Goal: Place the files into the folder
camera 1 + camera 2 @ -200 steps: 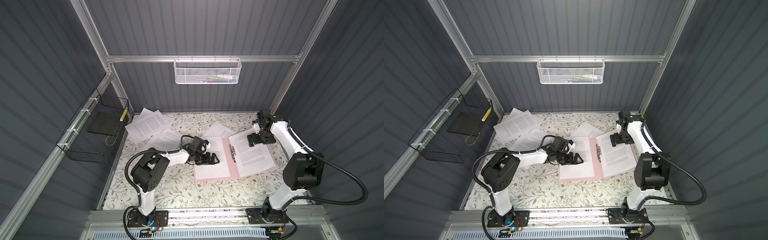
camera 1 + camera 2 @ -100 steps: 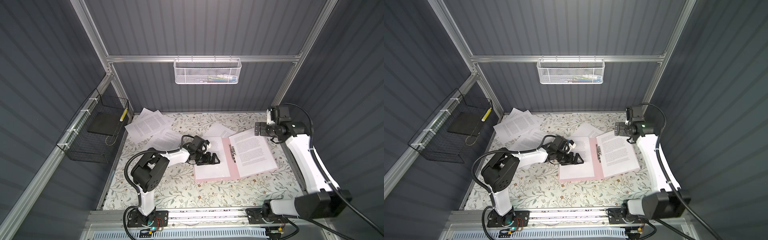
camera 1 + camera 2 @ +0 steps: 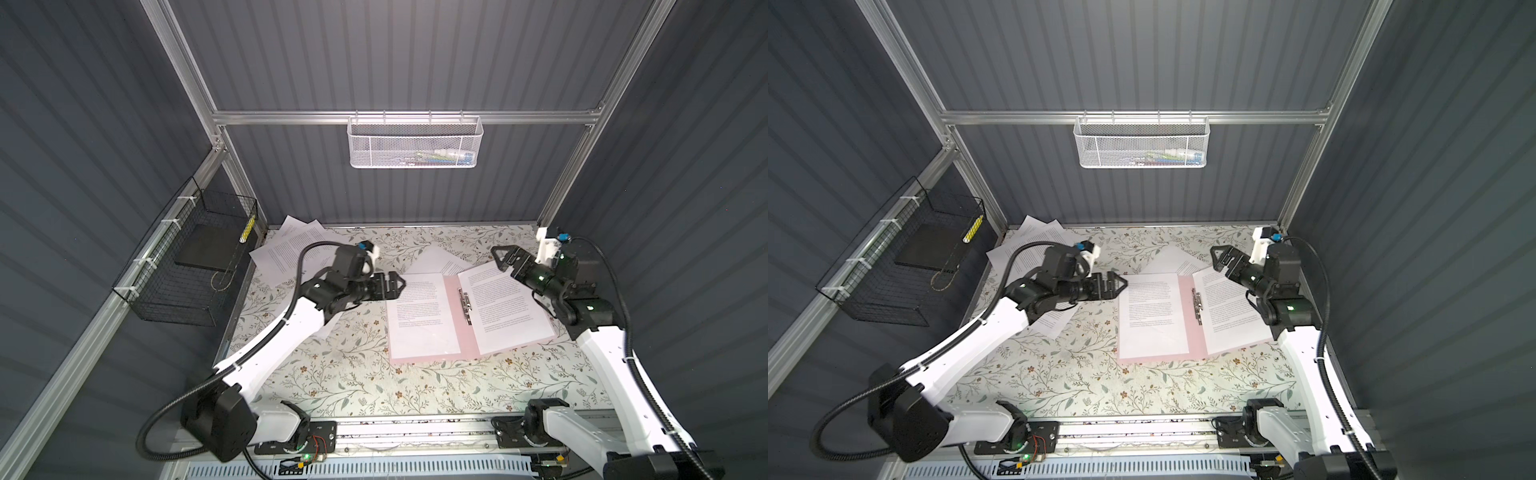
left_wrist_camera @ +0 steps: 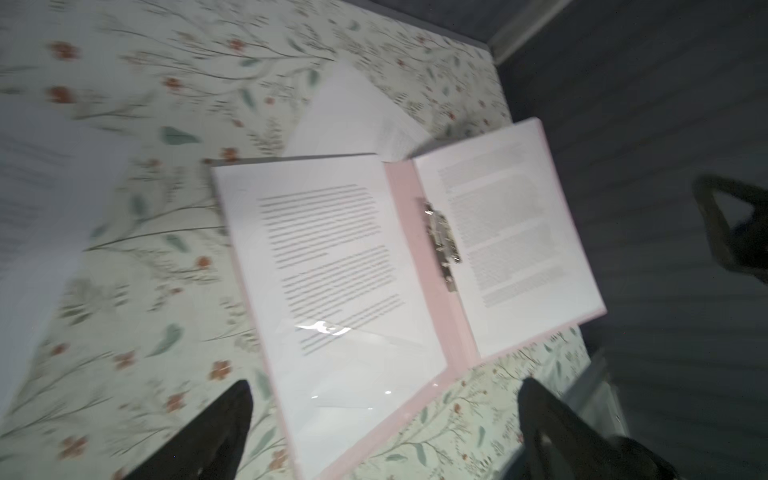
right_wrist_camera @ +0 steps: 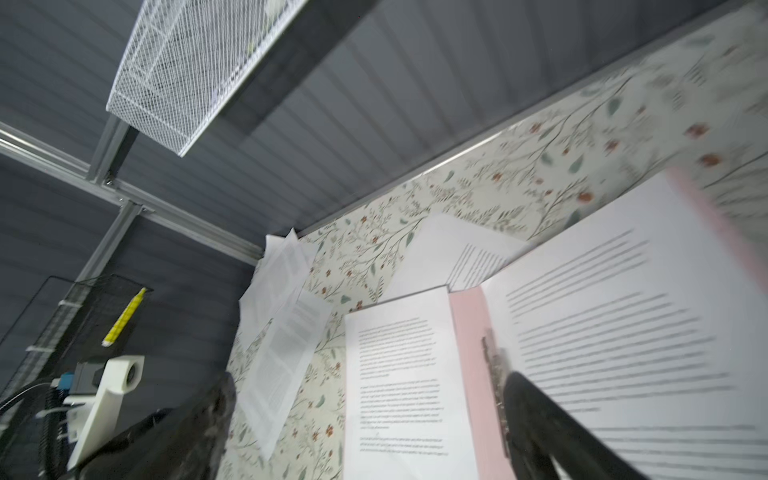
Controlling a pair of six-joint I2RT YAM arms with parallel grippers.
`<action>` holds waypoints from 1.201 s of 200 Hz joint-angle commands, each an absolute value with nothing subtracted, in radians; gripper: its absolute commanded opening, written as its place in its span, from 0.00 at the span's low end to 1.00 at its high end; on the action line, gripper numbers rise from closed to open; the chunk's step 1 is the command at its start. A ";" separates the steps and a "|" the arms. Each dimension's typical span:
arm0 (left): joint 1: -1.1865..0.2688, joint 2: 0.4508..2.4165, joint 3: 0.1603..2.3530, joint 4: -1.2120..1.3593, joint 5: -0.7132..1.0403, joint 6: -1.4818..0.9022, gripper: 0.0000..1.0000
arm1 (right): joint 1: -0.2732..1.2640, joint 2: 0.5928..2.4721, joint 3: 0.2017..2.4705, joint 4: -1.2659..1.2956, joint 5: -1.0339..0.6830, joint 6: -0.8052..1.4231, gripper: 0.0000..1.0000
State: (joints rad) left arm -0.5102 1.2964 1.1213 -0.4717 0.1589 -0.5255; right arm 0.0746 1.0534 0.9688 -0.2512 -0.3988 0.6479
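Note:
The pale pink folder [image 3: 455,316] [image 3: 1190,320] lies open on the table, its metal clip [image 3: 464,305] along the spine. One printed sheet [image 3: 419,316] rests on its left half and another [image 3: 505,307] on its right half. More files [image 3: 286,249] lie scattered at the back left, and one sheet [image 3: 436,259] pokes out behind the folder. My left gripper [image 3: 399,284] [image 4: 384,386] hovers open and empty over the folder's [image 4: 405,187] far-left corner. My right gripper [image 3: 498,259] [image 5: 370,378] hangs open and empty above the far-right corner of the folder [image 5: 467,332].
A black wire basket [image 3: 195,266] on the left wall holds a dark slab [image 3: 203,249] and a yellow item [image 3: 248,228]. A white mesh basket [image 3: 415,143] hangs on the back rail. The floral table [image 3: 353,374] shows in front of the folder.
Both arms have risen off the paper. The left gripper drew back from the left sheet; the right gripper lifted from the right sheet's far corner.

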 commanded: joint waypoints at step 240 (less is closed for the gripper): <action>-0.008 1.582 0.844 -0.432 0.199 -0.537 1.00 | 0.714 2.113 1.616 -0.177 -0.469 0.623 0.99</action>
State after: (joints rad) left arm -0.0113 1.6215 0.9161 -0.4099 0.1455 -0.5266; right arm 0.7094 2.0899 1.5845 -0.1200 -0.4686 0.6628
